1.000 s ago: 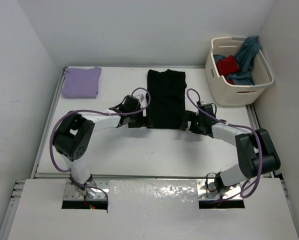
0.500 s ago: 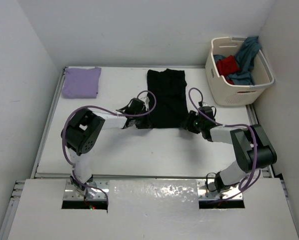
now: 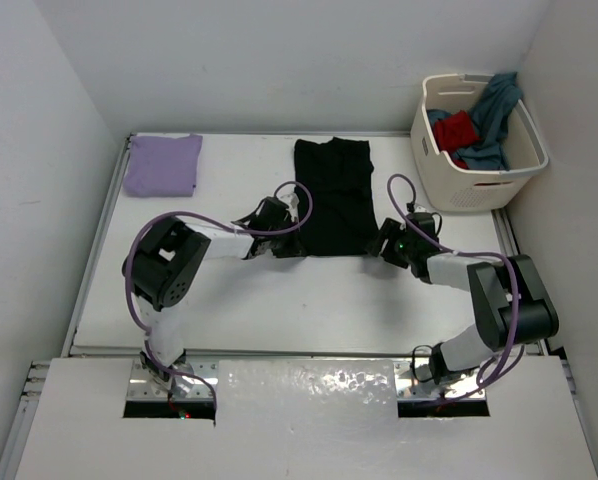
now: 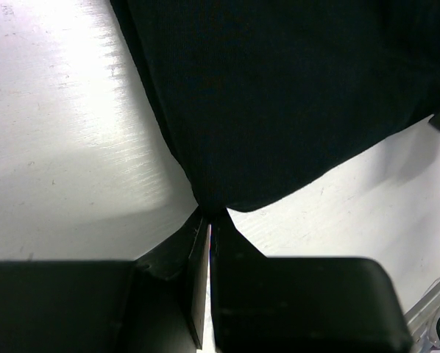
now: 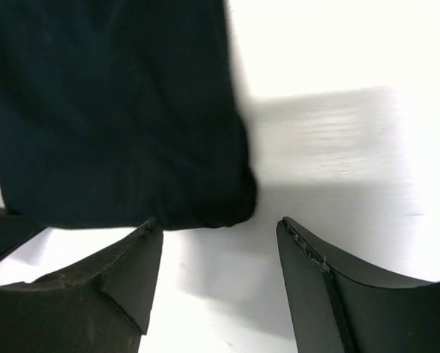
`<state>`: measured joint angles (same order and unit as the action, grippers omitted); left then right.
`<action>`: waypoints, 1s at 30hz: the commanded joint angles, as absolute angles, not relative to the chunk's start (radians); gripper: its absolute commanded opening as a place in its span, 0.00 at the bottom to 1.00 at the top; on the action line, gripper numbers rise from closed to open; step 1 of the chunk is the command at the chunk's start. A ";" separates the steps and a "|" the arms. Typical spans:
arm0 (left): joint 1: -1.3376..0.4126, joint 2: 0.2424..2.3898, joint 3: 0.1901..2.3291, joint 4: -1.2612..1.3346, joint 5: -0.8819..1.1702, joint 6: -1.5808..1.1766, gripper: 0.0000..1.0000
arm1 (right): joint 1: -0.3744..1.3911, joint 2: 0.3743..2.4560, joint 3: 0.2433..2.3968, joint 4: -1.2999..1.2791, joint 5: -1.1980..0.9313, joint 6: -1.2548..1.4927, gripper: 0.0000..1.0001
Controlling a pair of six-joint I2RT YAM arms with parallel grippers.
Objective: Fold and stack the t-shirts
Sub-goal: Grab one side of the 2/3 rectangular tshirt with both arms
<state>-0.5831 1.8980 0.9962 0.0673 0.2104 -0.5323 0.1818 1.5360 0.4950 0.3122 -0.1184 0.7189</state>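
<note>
The black t-shirt lies flat and narrow in the middle of the table. My left gripper is shut on its near left corner; in the left wrist view the gripper pinches the hem of the black cloth. My right gripper is at the near right corner. It stands open, with the black hem just beyond its fingertips and only bare table between them. A folded lavender t-shirt lies at the far left corner. The red t-shirt and teal t-shirt sit in the basket.
The cream laundry basket stands at the far right, on the table's corner. White walls close in the table at the back and both sides. Purple cables loop above both wrists.
My left gripper has moved in and closed on the black shirt's near left corner. My right gripper narrowed, then widened again and shifted slightly right; it holds nothing.
</note>
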 commanded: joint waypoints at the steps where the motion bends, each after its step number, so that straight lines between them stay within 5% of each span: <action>1: -0.591 1.855 0.986 0.114 0.198 -0.532 0.00 | 0.153 1.514 0.511 0.261 -0.098 0.692 0.63; 16: -0.589 1.801 0.948 0.209 0.238 -0.528 0.00 | 0.143 1.655 0.518 0.486 -0.184 0.709 0.29; 19: -0.591 1.770 0.940 0.207 0.224 -0.517 0.00 | 0.143 1.654 0.509 0.517 -0.210 0.703 0.01; 30: -0.603 1.629 0.829 0.212 0.298 -0.522 0.00 | 0.144 1.331 0.287 0.471 -0.285 0.693 0.00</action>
<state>-0.5842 1.6978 0.8688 0.1791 0.2565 -0.5243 0.1455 1.4574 0.3470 0.4728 -0.2493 0.7010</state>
